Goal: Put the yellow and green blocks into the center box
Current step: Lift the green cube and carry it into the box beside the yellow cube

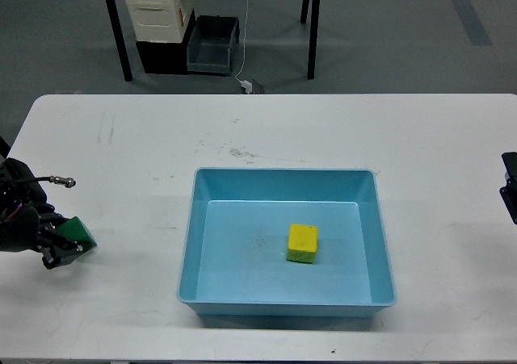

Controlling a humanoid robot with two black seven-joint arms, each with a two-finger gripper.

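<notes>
Head view shows the left gripper [66,245] clamped on the green block [79,233] at the surface's [323,134] left edge; the yellow block [303,243] sits inside the light-blue tray [191,243]. Best carry the green block rightward, clear the tray's rim, then release low. The right gripper [510,188] barely shows; its opening cannot be told.

Left hand [63,249]: matte black, blocky housing, thin dark cables looped above, one silver-tipped connector protruding. Right arm: only a black angular edge is seen.

Two blocks: one yellow block [303,242] inside the tray [284,182], one green block [78,233] left of it. One tray. Beyond it, one crate [158,9] and one bin [212,44].
</notes>
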